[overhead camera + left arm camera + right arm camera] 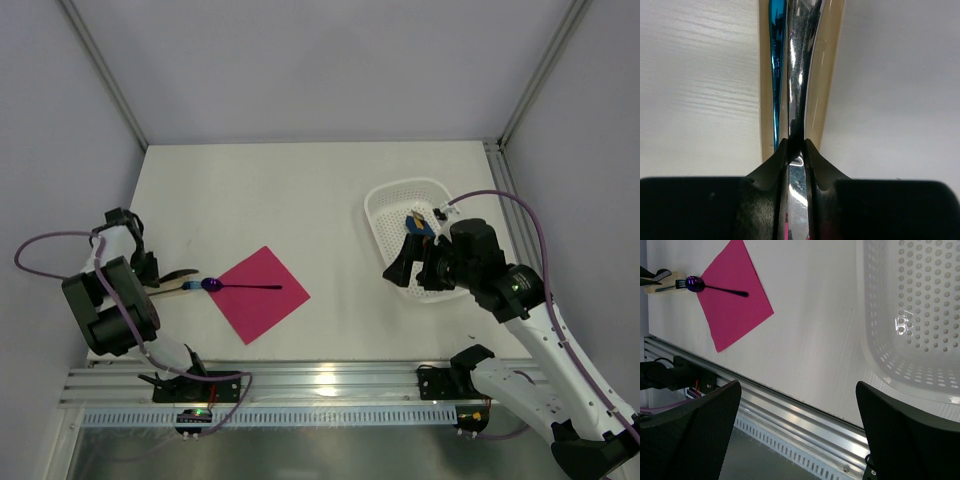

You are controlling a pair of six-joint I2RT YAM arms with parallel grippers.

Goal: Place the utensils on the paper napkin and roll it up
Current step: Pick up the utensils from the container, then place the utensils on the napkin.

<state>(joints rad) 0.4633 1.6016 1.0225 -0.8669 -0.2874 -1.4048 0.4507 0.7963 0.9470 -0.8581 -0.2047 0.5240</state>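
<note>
A white perforated plastic basket (395,195) sits on the white wood-grain desk (300,190). It holds small blue and orange bits (420,222), too small to identify. Far left of the basket, a glossy blue fork lies on a narrow pale beige tray. A ribbed aluminium rail (320,385) runs below the basket.

The paper napkin (262,295) is lying flat on the worktop (300,190), a plain magenta-pink square turned like a diamond, with one corner pointing to the near edge. A glossy dark purple spoon (240,286) is lying across its left part, the thin handle resting on the paper and pointing right, while the round head is sitting right at the left corner. A second utensil (800,75), slim and glossy, is sitting further left of the spoon head, and the left hand (796,146) is pinching it tightly.
</note>
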